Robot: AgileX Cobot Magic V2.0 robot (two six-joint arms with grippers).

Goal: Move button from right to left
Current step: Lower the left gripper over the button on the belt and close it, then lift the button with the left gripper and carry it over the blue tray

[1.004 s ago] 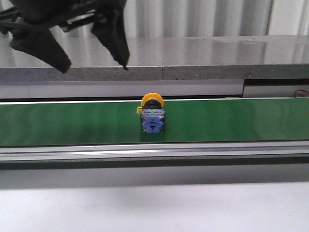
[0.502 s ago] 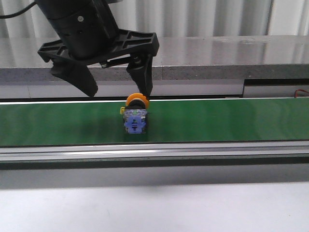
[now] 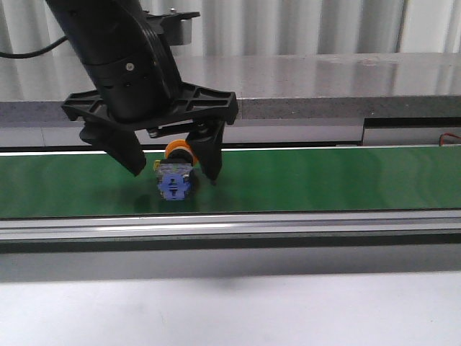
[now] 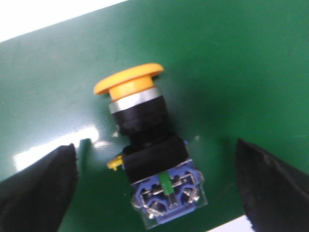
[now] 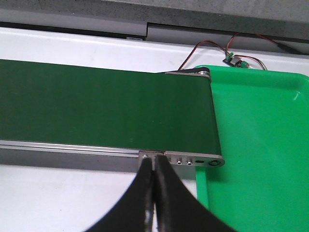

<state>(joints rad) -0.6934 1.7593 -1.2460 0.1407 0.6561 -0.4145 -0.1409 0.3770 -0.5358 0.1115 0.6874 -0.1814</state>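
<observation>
Button (image 3: 174,180) shifted left, green belt (image 3: 324,180), gripper (image 3: 173,164) lowered

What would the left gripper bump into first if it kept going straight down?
Most likely the button: it lies between the open fingers of the left gripper, right below the palm. The fingertips themselves would meet the green belt on either side, though depth is hard to judge.

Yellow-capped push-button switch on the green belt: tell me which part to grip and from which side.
Grip the yellow-capped push-button switch across its black collar and blue square contact block, coming from above. It lies on its side on the green conveyor belt, so those flat flanks face outward. The left gripper already straddles it, jaws open; the round cap would likely slip.
</observation>
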